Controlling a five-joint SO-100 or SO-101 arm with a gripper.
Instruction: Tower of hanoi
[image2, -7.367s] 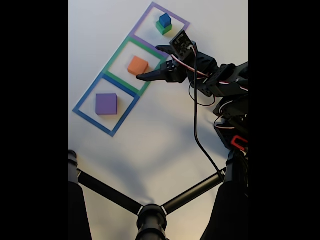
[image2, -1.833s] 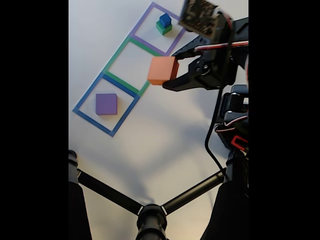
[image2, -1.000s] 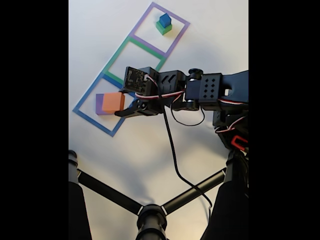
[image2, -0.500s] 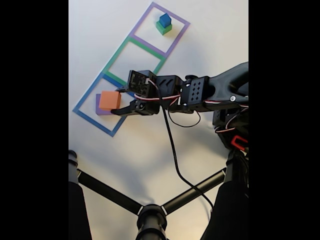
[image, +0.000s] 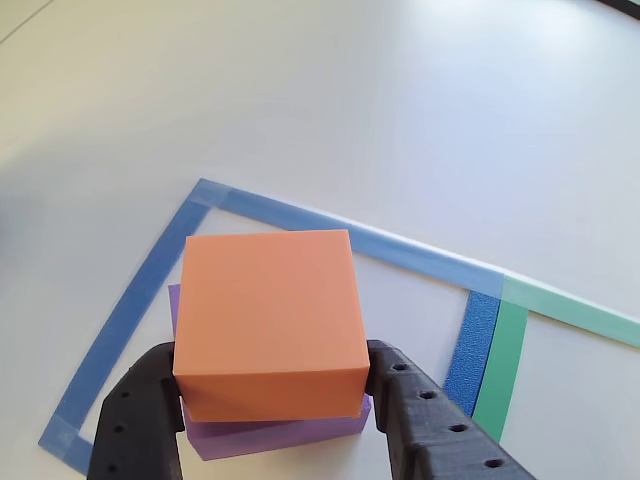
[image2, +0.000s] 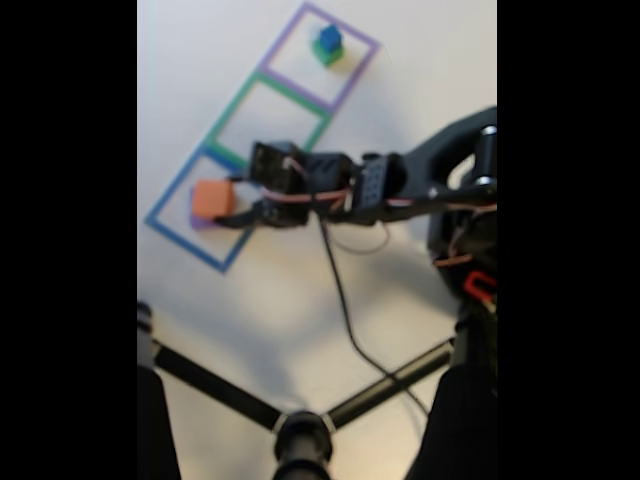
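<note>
A pale, almost white table (image: 420, 110) lies under me, marked with outlines of squares in coloured tape. In the other view the blue tape outline (image: 300, 220) runs around the spot I am over, and a green tape strip (image: 500, 370) lies alongside its right edge, the two touching.

My gripper (image: 275, 400) pinches the orange block (image: 265, 320): my two black fingers (image: 135, 420) press its left and right sides, and the holes along them show plainly. The block is matte plastic, square on top, with crisp edges and an even, bright orange colour (the front face is a shade darker than the top). Directly below it is the purple block (image: 270, 435), flatter and wider, its edge peeping out under the orange one at the left and along the front. The orange block looks to be sitting on the purple one, though I cannot tell whether they truly touch or a thin gap remains.

The fixed view is blurred, but it shows my gripper (image2: 228, 206) at the orange block (image2: 210, 198) inside the blue tape outline (image2: 180, 235), with a sliver of purple beneath. At the far end of the row of outlines, inside the purple tape outline (image2: 350, 70), the small blue cube (image2: 329, 38) stands on the green block (image2: 327, 55), well apart from me.
</note>
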